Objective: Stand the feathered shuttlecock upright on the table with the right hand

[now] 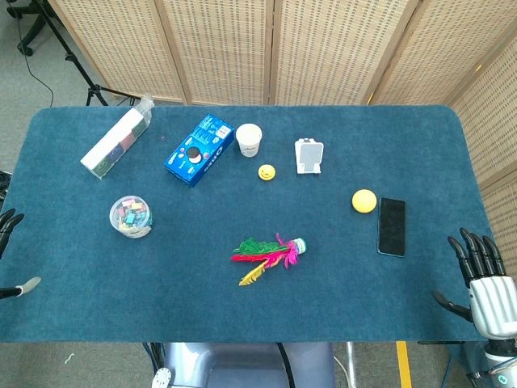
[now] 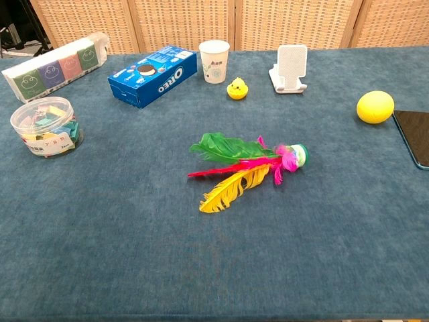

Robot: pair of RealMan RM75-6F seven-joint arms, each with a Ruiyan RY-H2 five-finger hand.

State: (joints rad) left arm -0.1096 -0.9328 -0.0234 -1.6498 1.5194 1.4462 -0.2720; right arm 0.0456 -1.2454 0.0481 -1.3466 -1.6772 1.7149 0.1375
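Note:
The feathered shuttlecock (image 1: 268, 254) lies on its side near the middle of the blue table (image 1: 73, 307). Its green, red, pink and yellow feathers point left and its round base points right, as the chest view also shows for the shuttlecock (image 2: 248, 168). My right hand (image 1: 483, 279) hovers at the table's right front edge, fingers apart and holding nothing, far right of the shuttlecock. Only the fingertips of my left hand (image 1: 10, 225) show at the left edge, spread and holding nothing. Neither hand shows in the chest view.
A black phone (image 1: 393, 226) and a yellow ball (image 1: 364, 200) lie between my right hand and the shuttlecock. Further back are a white stand (image 1: 308, 155), small yellow chick (image 1: 266, 171), paper cup (image 1: 249, 139), Oreo box (image 1: 199, 149), tissue pack (image 1: 118, 144) and clip jar (image 1: 131, 217).

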